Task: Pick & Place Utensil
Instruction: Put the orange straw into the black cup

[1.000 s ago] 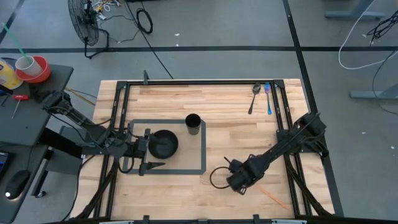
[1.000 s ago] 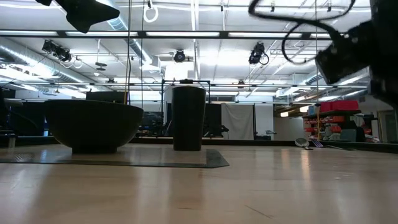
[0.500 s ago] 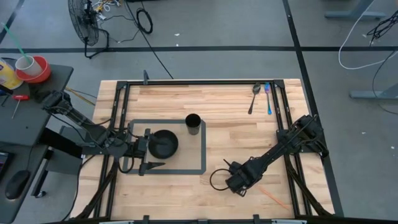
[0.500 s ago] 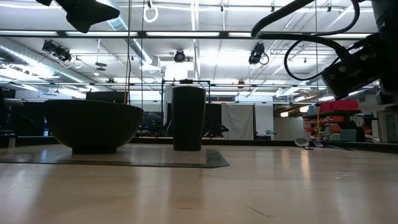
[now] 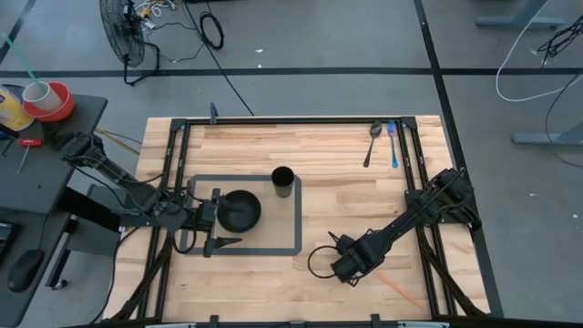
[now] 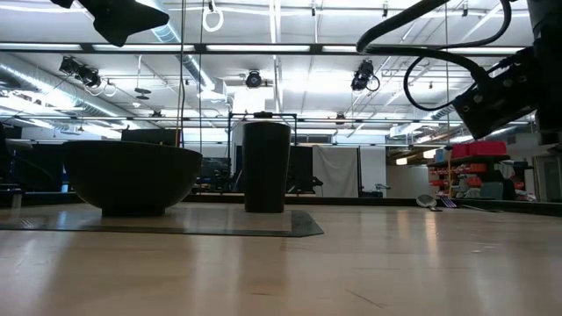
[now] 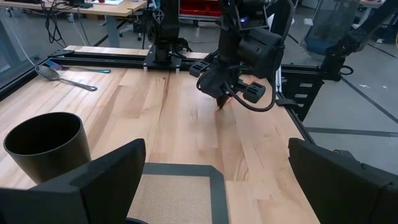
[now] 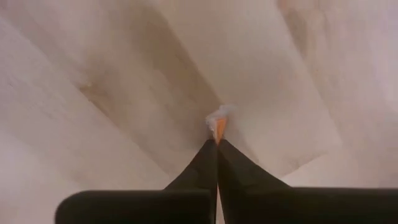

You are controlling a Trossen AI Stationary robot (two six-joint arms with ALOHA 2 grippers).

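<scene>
the right gripper (image 5: 343, 267) is seen low over the front-right part of the wooden counter (image 5: 346, 200), just right of the dark mat (image 5: 293, 228). in the right wrist view its two fingers (image 8: 205, 168) are pressed together, w/ a small orange tip (image 8: 219, 127) pinched between them, close above the wood. this tip belongs to the orange utensil (image 5: 401, 287); in the high view its thin orange shaft is seen running out from under the gripper toward the front-right corner of the counter. whether the utensil's far end touches the wood cannot be told. in the left wrist view the same gripper (image 7: 219, 99) is seen pointing down at the counter, w/ a black cable looped beside it.

the left gripper (image 5: 219, 220) is held over the left edge of the mat, its fingers spread wide apart, w/ the black bowl (image 5: 240, 210) just in front of them. nothing is held by it.

the black cup (image 5: 282, 179) is standing upright at the back edge of the mat, near the bowl but not touching it. at the back-right corner of the counter a metal spoon (image 5: 372, 141) and a blue utensil (image 5: 393, 144) are laid side by side, well apart from both grippers.
</scene>
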